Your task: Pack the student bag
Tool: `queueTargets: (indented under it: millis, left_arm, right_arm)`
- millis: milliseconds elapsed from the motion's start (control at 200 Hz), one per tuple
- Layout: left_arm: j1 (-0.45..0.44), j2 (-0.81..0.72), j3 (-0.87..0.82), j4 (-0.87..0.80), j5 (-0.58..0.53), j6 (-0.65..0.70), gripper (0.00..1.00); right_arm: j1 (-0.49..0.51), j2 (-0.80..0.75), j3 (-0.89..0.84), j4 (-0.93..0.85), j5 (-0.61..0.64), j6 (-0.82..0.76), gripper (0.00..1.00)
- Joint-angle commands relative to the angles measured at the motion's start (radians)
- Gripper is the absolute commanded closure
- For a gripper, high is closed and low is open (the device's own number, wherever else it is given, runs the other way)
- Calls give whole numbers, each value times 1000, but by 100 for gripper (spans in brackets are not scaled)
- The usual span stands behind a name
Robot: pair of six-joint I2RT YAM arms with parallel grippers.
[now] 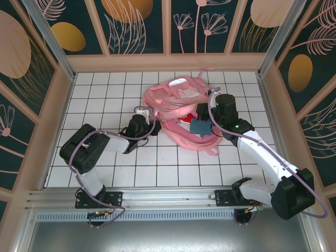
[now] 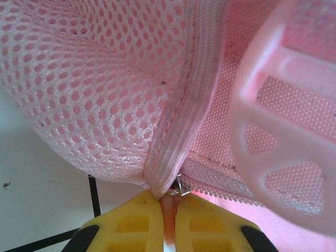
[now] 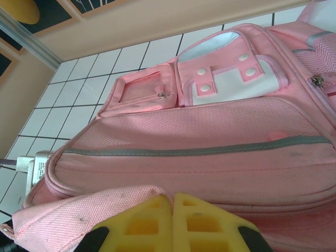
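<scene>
The pink student bag (image 1: 176, 97) lies in the middle of the tiled table, its mouth open toward the near side. A dark blue flat thing (image 1: 200, 126) and a red one (image 1: 186, 122) lie in the opening. My left gripper (image 2: 168, 203) is at the bag's left edge, its yellow fingers (image 2: 134, 220) shut on a pink zipper pull tab (image 2: 169, 212) just below the metal slider ring (image 2: 181, 188). My right gripper (image 3: 172, 199) is at the bag's right side, shut on a fold of the bag's pink fabric (image 3: 79, 212). Front pockets (image 3: 226, 73) and a grey strip (image 3: 199, 150) face the right wrist camera.
White tiles with black grid lines (image 1: 105, 84) surround the bag. Patterned walls with beige frames (image 1: 168, 62) close in the table at the back and sides. A pale pink buckle (image 2: 286, 131) hangs close to the left wrist camera. Pink straps (image 1: 212, 151) trail off the bag's near corner.
</scene>
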Motion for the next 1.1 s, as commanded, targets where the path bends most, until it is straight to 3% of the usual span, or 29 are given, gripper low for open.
queueTargets:
  millis: [0, 80, 135, 150, 355, 525, 646, 791, 1096]
  left_arm:
    - [6, -42, -24, -15, 27, 30, 91]
    - [6, -80, -40, -17, 35, 38, 86]
    - [5, -86, -47, -21, 39, 44, 67]
    - [5, -86, -47, -21, 38, 45, 66]
    - [7, -129, -85, 4, -3, 41, 67]
    - [8, -124, -86, 1, -24, 34, 79]
    - [17, -113, -98, 26, -25, 19, 81]
    - [21, -104, -102, 41, -27, 12, 82]
    - [22, -54, -36, 64, 77, 15, 78]
  right_arm:
    - [7, 8, 35, 57, 5, 24, 96]
    - [7, 9, 37, 58, 5, 24, 96]
    - [9, 10, 39, 58, 5, 24, 96]
    - [9, 11, 39, 57, 5, 24, 96]
    - [15, 14, 45, 49, 10, 22, 95]
    - [18, 11, 46, 48, 11, 21, 95]
    - [20, 7, 45, 44, 18, 20, 95]
    - [21, 5, 43, 41, 22, 17, 95]
    - [21, 3, 38, 43, 22, 18, 95]
